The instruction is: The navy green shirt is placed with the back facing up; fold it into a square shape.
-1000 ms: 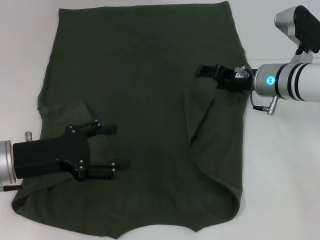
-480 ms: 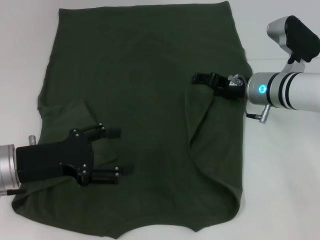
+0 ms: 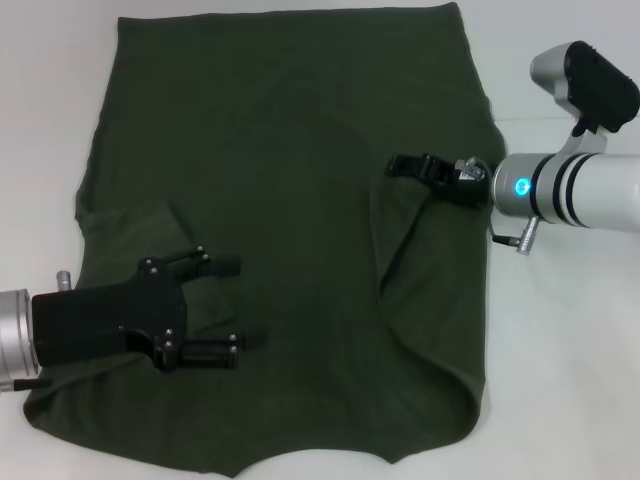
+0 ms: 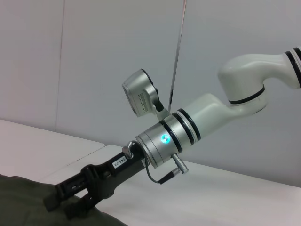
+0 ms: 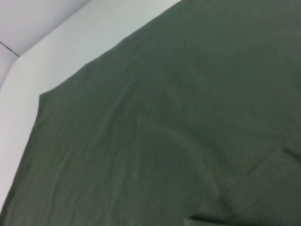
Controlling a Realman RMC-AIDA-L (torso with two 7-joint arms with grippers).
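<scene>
The navy green shirt [image 3: 290, 190] lies flat, back up, and covers most of the table in the head view. Both sleeves are folded inward onto the body. The left sleeve flap [image 3: 130, 235] lies beside my left gripper [image 3: 238, 304], which hovers open over the shirt's near left part and holds nothing. My right gripper [image 3: 397, 163] sits over the shirt's right side, at the top of the folded right sleeve flap [image 3: 405, 240]. The left wrist view shows the right gripper [image 4: 60, 205] just above the cloth, its two fingers wide apart. Plain green fabric [image 5: 155, 122] fills the right wrist view.
The white table [image 3: 560, 380] shows bare surface to the right of the shirt and a narrow strip [image 3: 45, 150] on the left. The shirt's neckline lies close to the table's front edge. A grey wall [image 4: 94, 56] stands behind the table.
My left gripper slid a little toward the near edge, still open. My right gripper drifted slightly nearer along the shirt's right side. The shirt itself looks unchanged.
</scene>
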